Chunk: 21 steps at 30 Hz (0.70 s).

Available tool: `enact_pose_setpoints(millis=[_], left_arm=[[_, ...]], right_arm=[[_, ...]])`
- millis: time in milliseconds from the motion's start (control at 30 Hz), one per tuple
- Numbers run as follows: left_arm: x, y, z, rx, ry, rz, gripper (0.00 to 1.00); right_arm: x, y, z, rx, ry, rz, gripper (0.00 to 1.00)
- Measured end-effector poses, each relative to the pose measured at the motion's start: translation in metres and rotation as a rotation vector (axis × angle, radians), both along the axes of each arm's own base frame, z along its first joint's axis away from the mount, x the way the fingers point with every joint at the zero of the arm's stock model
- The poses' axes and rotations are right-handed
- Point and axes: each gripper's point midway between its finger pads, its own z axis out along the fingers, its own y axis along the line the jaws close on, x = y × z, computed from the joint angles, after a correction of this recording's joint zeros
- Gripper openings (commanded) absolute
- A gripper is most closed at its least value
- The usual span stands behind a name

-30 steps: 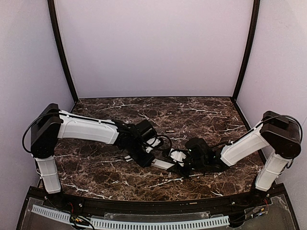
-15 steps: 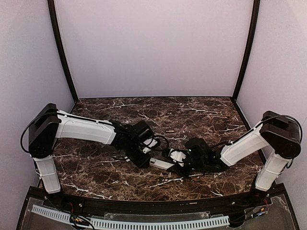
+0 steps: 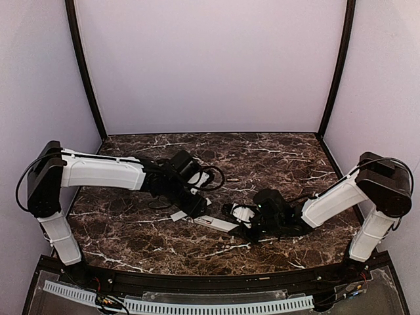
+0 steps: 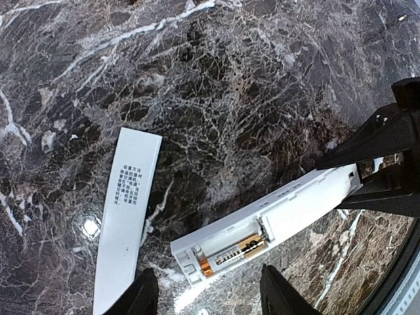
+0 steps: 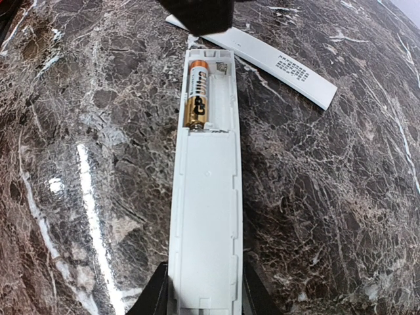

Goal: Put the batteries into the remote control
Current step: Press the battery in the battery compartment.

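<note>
The remote control (image 5: 207,216) is a slim white bar lying back-up, and my right gripper (image 5: 205,295) is shut on its near end, one finger on each long side. Its battery bay is uncovered and holds one gold and orange battery (image 5: 197,95) in one slot; the slot beside it is empty. From above, the remote control (image 3: 220,224) stretches left from my right gripper (image 3: 252,226). My left gripper (image 4: 209,292) hovers open and empty just off the bay end of the remote control (image 4: 295,203), above the battery (image 4: 233,252).
A thin flat white strip with printed text (image 4: 128,216) lies on the marble table (image 3: 131,230), just left of the remote. A small pale item (image 3: 233,178) lies farther back, too small to identify. Walls close in the back and both sides.
My left gripper has opened and drawn back to the left and away from the remote's open end. The right arm and the remote have stayed put.
</note>
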Motion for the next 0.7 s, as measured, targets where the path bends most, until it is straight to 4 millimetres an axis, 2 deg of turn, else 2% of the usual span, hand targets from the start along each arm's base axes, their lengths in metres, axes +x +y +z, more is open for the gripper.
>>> enact_pose_setpoints(millis=[300,500,567,700], left_arm=[[-0.01,0.0,-0.038,0.079,0.056,-0.019,0.52],[-0.012,0.0,-0.044,0.109,0.065,-0.027,0.49],[-0.012,0.0,-0.044,0.118,0.062,-0.032,0.49],[-0.013,0.002,-0.043,0.139,0.06,-0.04,0.51]], right_arm=[[0.0,0.0,0.0,0.0,0.0,0.0,0.0],[0.0,0.0,0.0,0.001,-0.001,0.0,0.0],[0.0,0.0,0.0,0.001,-0.002,0.0,0.05],[0.0,0.0,0.0,0.002,-0.003,0.001,0.23]])
